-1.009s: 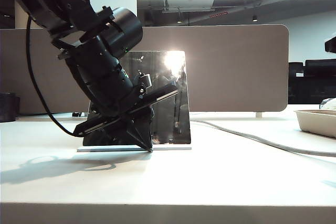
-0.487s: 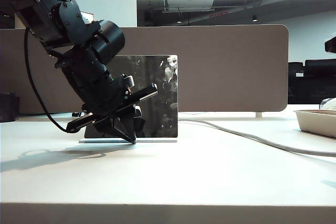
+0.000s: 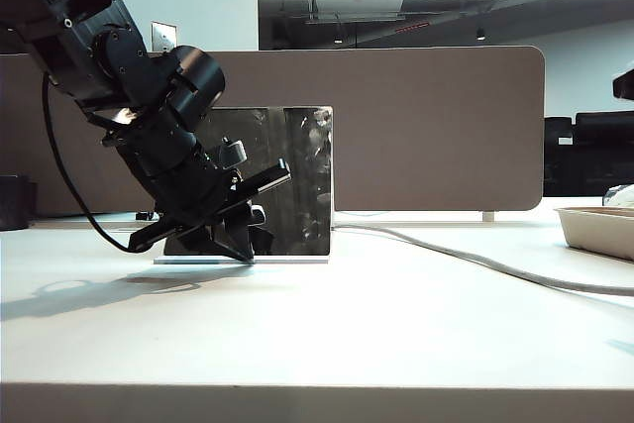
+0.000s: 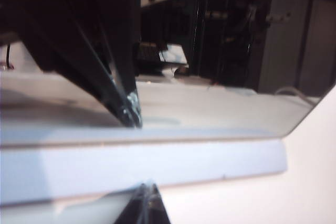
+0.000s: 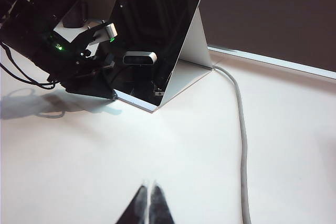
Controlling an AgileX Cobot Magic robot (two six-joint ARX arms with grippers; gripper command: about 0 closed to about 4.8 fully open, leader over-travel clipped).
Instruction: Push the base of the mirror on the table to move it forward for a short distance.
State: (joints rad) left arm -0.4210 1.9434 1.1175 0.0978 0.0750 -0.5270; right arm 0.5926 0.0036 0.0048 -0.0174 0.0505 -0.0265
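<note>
So the left hand (image 3: 243,255), fingers pressed together, sits at the base (image 3: 287,261) edge, with the mirror (image 3: 287,180) standing mid-bench (image 3: 396,324). If the tip rides up onto the slab, it could tip the mirror. The right hand (image 5: 149,203), also pinched closed, hovers well clear.

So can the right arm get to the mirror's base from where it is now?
Probably yes. The right gripper hangs shut over bare table, nothing lying between it and the near corner of the mirror's base. The left gripper already sits at the base's front edge, and the grey cable runs off to one side.
</note>
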